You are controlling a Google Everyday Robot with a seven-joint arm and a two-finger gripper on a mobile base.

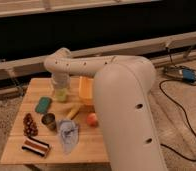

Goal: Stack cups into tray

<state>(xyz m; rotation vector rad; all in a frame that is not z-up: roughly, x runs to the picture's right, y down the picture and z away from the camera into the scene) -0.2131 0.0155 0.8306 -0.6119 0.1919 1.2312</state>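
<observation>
Hovering at back of wooden table, gripper sat right at pale yellow-green plastic cup, just beside large yellow-orange rectangular plastic tray. Whether clamped on cup or standing apart: could not tell. Task judged at early stage: no cup seen inside tray, though arm hid part of it. Shiny dark metal cup stood apart, nearer front, untouched. Count: two cups visible, one tray, one flat green sponge, one round orange-red fruit.
</observation>
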